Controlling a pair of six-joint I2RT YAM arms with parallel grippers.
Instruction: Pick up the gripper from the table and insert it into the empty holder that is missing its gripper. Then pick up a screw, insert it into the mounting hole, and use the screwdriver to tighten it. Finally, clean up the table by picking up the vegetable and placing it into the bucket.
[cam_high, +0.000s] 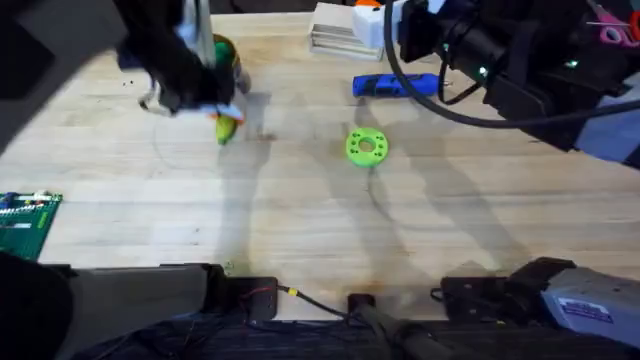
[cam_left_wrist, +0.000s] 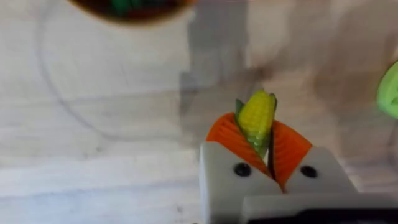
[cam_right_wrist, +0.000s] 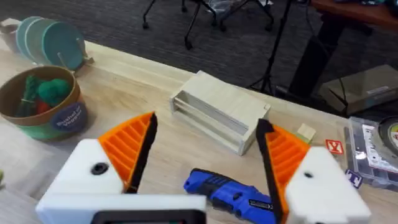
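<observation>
Pale wood grain covers the desk (cam_high: 300, 220), and a lime-green disc (cam_high: 366, 146) with its small mounting hole lies flat near the middle of it. Beyond the disc, toward the far edge, the blue screwdriver (cam_high: 395, 85) lies on its side, just in front of a light wooden slotted block (cam_high: 335, 30).

The left end effector (cam_left_wrist: 264, 149) hangs above the desk at the far left, its 2 orange ribbed pads (cam_left_wrist: 227, 134) pinching a small toy corn cob, the vegetable (cam_left_wrist: 256, 115); the yellow cob with green husk sticks out past the fingertips. In the overhead view the cob (cam_high: 226, 126) sits just below the dark blurred arm, and the bucket (cam_high: 224, 52) with its orange rim and green-yellow side stands right behind it, partly hidden by that arm. In the left wrist view the bucket's rim (cam_left_wrist: 134, 11) shows just ahead of the cob, not under it.

The right end effector (cam_right_wrist: 205, 155) is raised at the far right with its orange-tipped fingers (cam_right_wrist: 127, 149) spread wide and nothing between them. Its camera looks down on the screwdriver (cam_right_wrist: 230, 191), which lies on the desk between the 2 fingers, with the wooden block (cam_right_wrist: 217, 112) behind it. The bucket (cam_right_wrist: 43, 106) holding green and red bits stands off to one side.

A green circuit board (cam_high: 25, 220) rests at the desk's left edge.
</observation>
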